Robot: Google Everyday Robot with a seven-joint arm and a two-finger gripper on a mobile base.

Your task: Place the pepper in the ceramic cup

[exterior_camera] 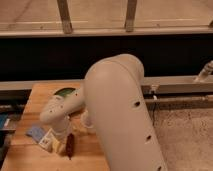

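Observation:
The dark red pepper lies on the wooden table near its front edge. My gripper hangs from the white arm's wrist just left of the pepper and close above it. The white ceramic cup stands right of the wrist, mostly hidden behind the arm's big elbow. Nothing shows inside the cup from here.
A green bowl sits at the back of the table, partly behind the arm. A blue item and a white packet lie left of the pepper. A dark counter wall runs behind the table.

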